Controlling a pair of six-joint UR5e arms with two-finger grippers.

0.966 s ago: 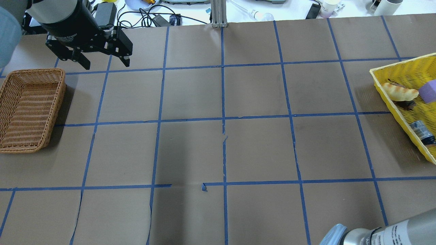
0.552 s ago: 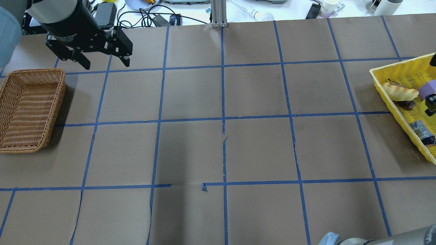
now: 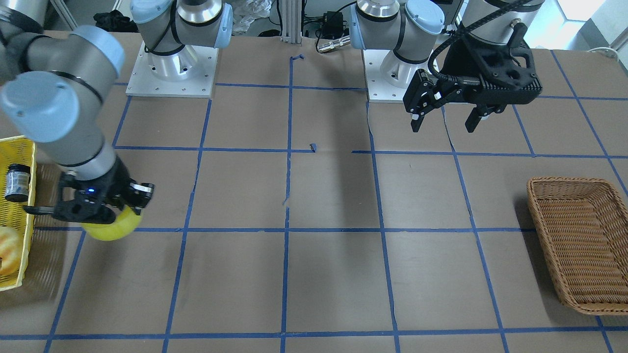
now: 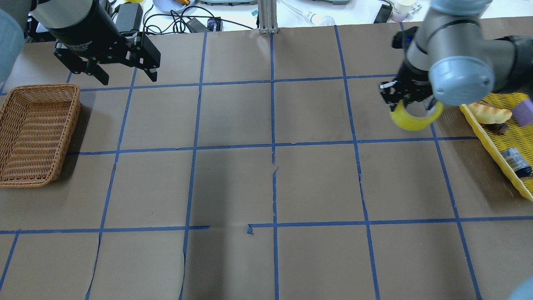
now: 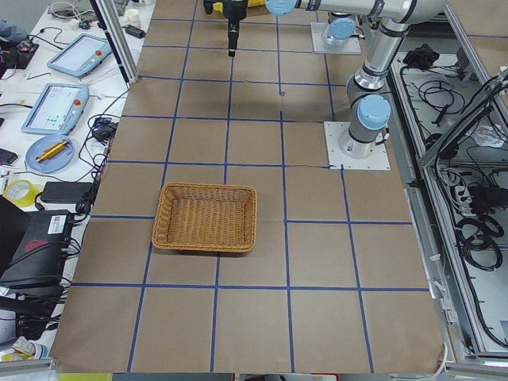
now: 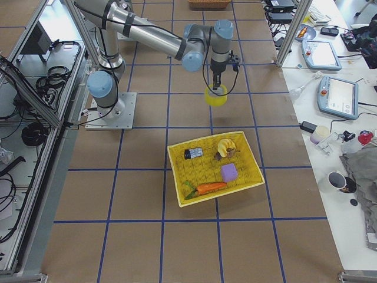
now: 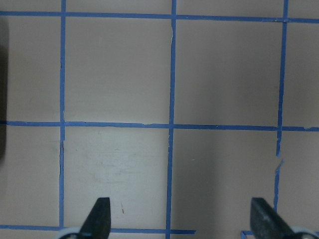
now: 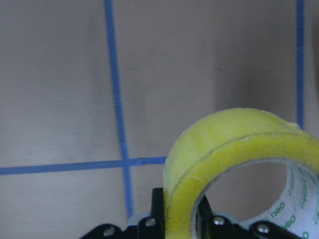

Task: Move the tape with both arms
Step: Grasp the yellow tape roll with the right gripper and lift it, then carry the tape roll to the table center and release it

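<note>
From across the table, the black two-finger right pincer [image 3: 114, 214] is clenched on the translucent yellow, ring-shaped tape roll [image 3: 110, 228]. The roll hangs just under the pincer, seemingly clear of the brown paper-covered table [image 3: 333, 284]. The yellow plastic mesh basket [image 3: 30, 157] lies just left of that pincer. The black left pincer [image 3: 443, 126] hovers well apart, fingers spread and holding nothing, with the brown woven wicker basket [image 3: 564, 180] near it.

From over the robot's shoulders, the tape roll [image 4: 414, 118] dangles below the right pincer [image 4: 410, 104], held by one side of the ring so the opposite arc is free. The mesh basket [image 4: 497, 146] sits close by on the right. The left pincer [image 4: 128, 79] gapes, with the wicker basket [image 4: 75, 112] just beside it.

From the left end I can only make out the wicker basket [image 5: 205, 187] clearly.

From the right end, the tape roll [image 6: 215, 97] hangs under the right pincer [image 6: 216, 82], with the mesh basket [image 6: 174, 177] near.

The left wrist camera shows its fingers [image 7: 99, 219] wide apart with only table between them.

On the right wrist camera, the ring wall of the tape roll [image 8: 224, 144] is pinched, one finger inside the core and one outside.

I'd judge this the carry toward a set-down on the table. It should go best if the clamp stays firm, the roll travels level and its free arc is turned toward the left pincer. That pincer should stay spread until the wall sits between its fingers. The right one should let go only once the roll rests on the table.
</note>
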